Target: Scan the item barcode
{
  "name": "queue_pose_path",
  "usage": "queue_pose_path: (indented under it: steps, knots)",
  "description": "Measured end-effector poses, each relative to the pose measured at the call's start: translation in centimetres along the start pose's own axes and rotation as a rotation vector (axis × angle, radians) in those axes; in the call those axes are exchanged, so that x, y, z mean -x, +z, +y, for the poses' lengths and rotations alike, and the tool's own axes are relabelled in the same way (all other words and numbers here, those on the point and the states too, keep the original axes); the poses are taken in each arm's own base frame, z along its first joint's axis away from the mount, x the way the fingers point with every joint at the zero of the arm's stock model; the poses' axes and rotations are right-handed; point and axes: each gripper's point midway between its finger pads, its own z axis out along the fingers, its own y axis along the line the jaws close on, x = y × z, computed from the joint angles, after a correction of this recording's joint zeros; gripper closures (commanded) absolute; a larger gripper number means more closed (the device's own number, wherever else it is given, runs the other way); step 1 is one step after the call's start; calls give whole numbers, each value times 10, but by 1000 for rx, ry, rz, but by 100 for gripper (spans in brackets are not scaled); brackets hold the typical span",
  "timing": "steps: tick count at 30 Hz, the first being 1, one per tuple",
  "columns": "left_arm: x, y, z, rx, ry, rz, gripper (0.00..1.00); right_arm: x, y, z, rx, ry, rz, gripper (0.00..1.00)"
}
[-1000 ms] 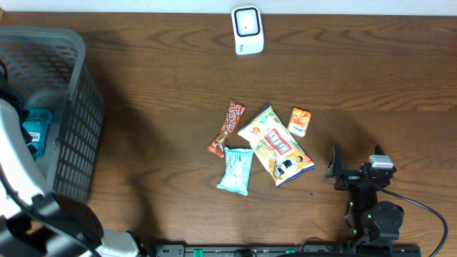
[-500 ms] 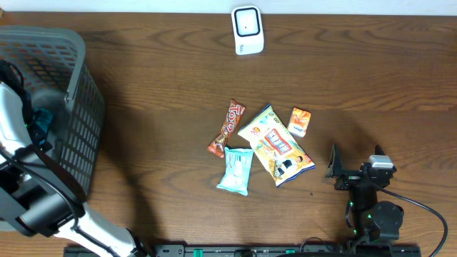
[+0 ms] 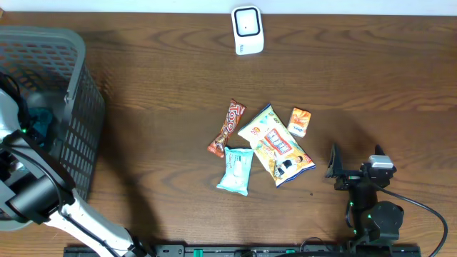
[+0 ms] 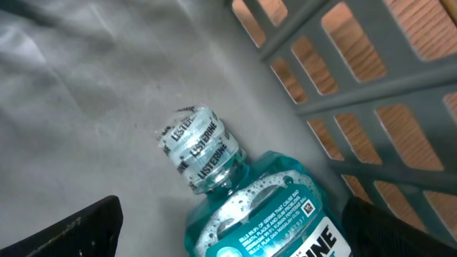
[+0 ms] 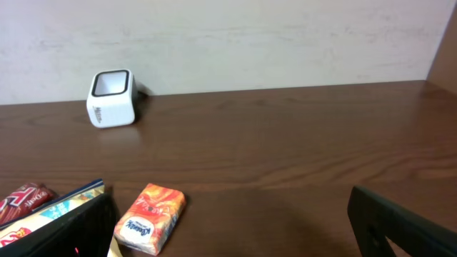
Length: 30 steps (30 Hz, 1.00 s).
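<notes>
A: Tagging left gripper [image 4: 235, 232] first. Down inside the grey basket [image 4: 371, 107], fingers [image 4: 78, 228] spread wide, pinching nothing.

B: Agreed. Marking the Listerine mouthwash bottle [image 4: 264, 207] right below it, lying on the basket floor. Cap wrapped in a printed seal, pointing upper left, just beside the lattice wall. Can't tell if touching either finger.

A: Noted. From overhead, only a teal patch visible through the basket at the table's left edge.

B: Logging right gripper [image 5: 232, 228] too: spread wide, empty, well above the wooden table [image 5: 285, 143] near the front right.

A: Placing the white barcode scanner [image 3: 248, 30] at the far edge, well apart from both grippers.

B: Adding the mid-table cluster: candy bar [image 3: 227, 127], pale teal pouch [image 3: 235, 170], yellow snack bag [image 3: 277, 146], small orange packet [image 3: 299, 122]. All lying flat, close together.
</notes>
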Motion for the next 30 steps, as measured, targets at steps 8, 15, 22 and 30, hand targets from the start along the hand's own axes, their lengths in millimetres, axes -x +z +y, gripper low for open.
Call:
queue_pose_path:
  steps: [8,15,22,30]
  knots:
    - [-3,2,-3,-11,-6,10,2,0,0,0,0,0,0,1]
    - [-7,9,-2,4,1,7,2,0,0,0,0,0,0,1]
    - [-16,36,8,73,22,-10,2,0,0,0,0,0,0,1]
    - [-18,36,9,77,119,3,34,0,0,0,0,0,0,1]
